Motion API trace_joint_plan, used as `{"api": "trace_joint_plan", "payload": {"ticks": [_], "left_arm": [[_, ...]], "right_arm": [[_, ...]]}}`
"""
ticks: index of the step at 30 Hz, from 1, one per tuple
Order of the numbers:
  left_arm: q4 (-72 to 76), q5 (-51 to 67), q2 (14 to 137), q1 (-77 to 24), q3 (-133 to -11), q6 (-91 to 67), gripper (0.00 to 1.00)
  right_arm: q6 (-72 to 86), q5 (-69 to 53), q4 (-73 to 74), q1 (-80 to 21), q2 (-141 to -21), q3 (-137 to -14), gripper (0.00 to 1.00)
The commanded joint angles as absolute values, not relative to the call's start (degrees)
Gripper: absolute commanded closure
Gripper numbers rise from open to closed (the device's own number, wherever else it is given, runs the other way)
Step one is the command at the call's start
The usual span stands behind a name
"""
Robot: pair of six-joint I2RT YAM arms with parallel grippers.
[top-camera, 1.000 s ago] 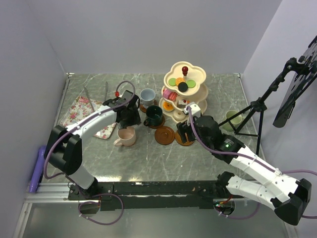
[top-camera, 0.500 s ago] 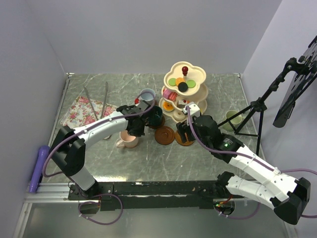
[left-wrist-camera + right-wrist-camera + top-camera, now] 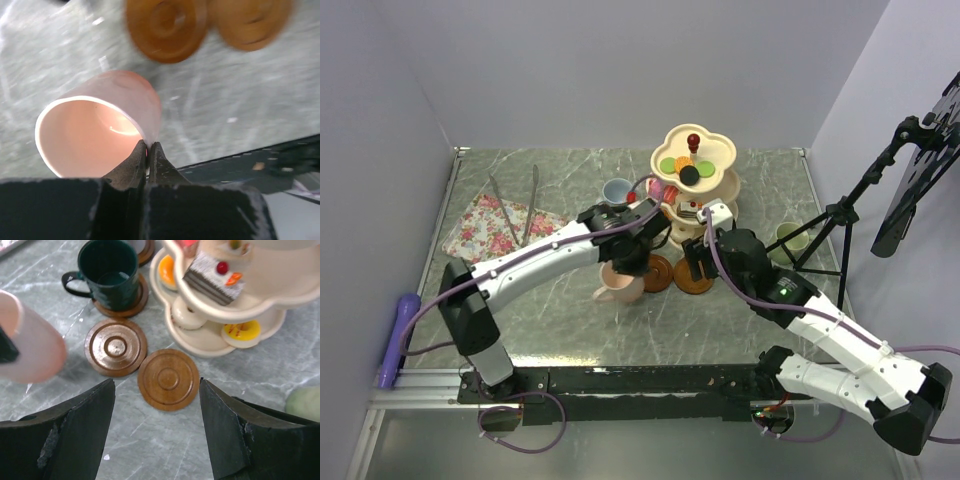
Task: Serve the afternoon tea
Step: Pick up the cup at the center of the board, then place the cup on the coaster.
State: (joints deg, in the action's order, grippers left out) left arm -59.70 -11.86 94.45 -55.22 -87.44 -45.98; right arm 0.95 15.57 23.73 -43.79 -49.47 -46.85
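While the left hand (image 3: 148, 150) is clamped shut on the rim of the pink mug (image 3: 95, 125), that mug hangs tipped, its mouth showing only bare pink glaze, just beside the two uncovered saucers on the grey marble tabletop (image 3: 560, 330); whether its base touches the surface cannot be told. The right hand (image 3: 156, 390) hovers with its fingers spread wide and grips nothing, directly over the nearer bare saucer in front of the stand. Four mugs can be counted: the pink one, a dark green mug (image 3: 107, 270), a grey-blue mug (image 3: 617, 190) left of the stand, and a light green mug (image 3: 785, 240) well off to the right by a black tripod (image 3: 835, 225). Four brown saucers (image 3: 116, 346) show in the right wrist view: two bare and touching, one under the dark green mug, and one cut off at the top edge. The dark green mug's inside is too dark to read. One cream three-tier stand (image 3: 720, 150) with a red knob (image 3: 693, 139) carries the cakes (image 3: 689, 174): four round ones on the top tier, a frosted chocolate slice on the middle tier, and a pale ring and yellow and orange tarts below. At the far left, one floral tray (image 3: 480, 230) bears one pair of metal tongs (image 3: 500, 205).
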Motion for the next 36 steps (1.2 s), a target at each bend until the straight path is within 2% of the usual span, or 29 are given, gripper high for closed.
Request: {"api": "trace_joint_plan", "payload": {"ticks": [1, 11, 36], "left_arm": [[-61.2, -12.0, 100.9, -56.7, -98.8, -48.0, 0.99], [-63.9, -17.4, 114.1, -56.8, -112.0, -47.2, 0.99], [-63.5, -17.1, 122.8, -55.3, -118.8, -47.0, 0.99]], "right_arm": [[0.7, 19.2, 24.3, -43.2, -48.3, -51.6, 0.25], [1.3, 21.8, 25.0, -43.0, -47.7, -53.3, 0.25], [1.7, 21.0, 24.3, -42.7, -48.9, -52.7, 0.25]]}}
